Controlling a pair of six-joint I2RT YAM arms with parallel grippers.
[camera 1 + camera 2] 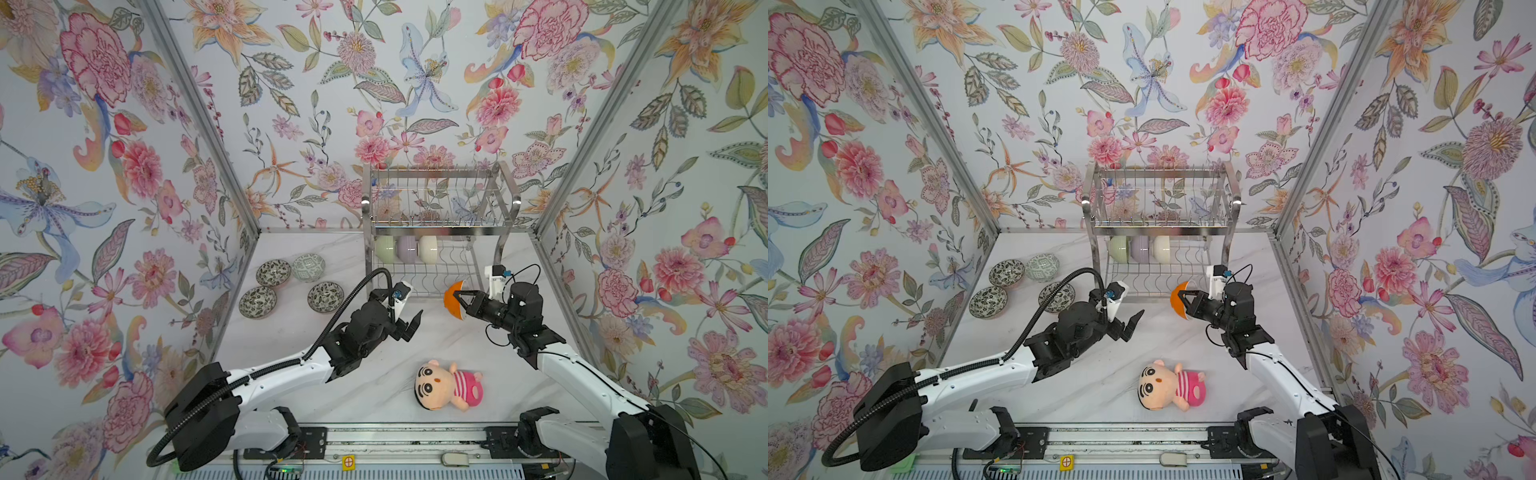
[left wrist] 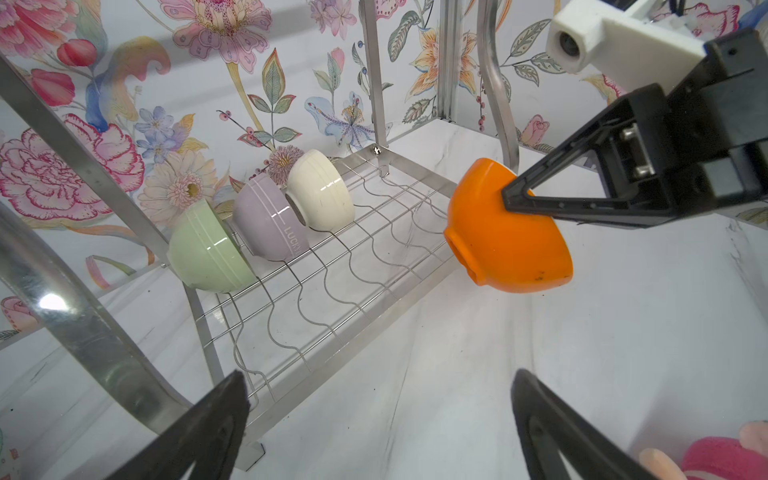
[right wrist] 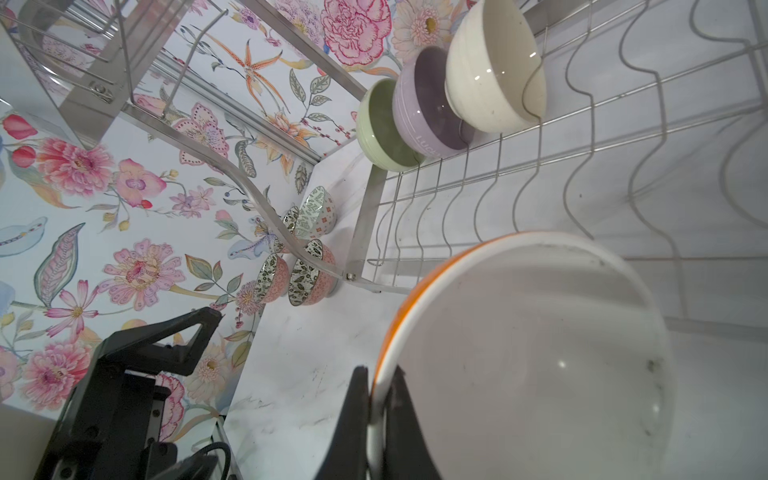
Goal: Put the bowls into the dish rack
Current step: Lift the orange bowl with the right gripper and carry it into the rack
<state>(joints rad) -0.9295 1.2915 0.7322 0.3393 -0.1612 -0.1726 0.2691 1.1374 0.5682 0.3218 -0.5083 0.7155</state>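
The tall steel dish rack [image 1: 436, 226] stands at the back of the table. On its lower tier, a pale green bowl [image 1: 384, 248], a lavender bowl [image 1: 406, 249] and a cream bowl [image 1: 428, 248] stand on edge side by side. My right gripper [image 1: 456, 294] is shut on the rim of an orange bowl [image 1: 451, 306] with a white inside [image 3: 532, 357]. It holds the bowl on edge in the air, just in front of the lower tier. Several patterned bowls [image 1: 273, 273] sit upright on the table at the left. My left gripper [image 1: 413, 326] hangs open and empty left of the orange bowl.
A plush doll [image 1: 449, 385] in a pink striped shirt lies on the table at the front, between the arms. Wavy wire slots [image 2: 374, 249] run along the lower tier beside the cream bowl. The rack's curved leg [image 2: 83, 316] is close to my left gripper. Floral walls enclose the table.
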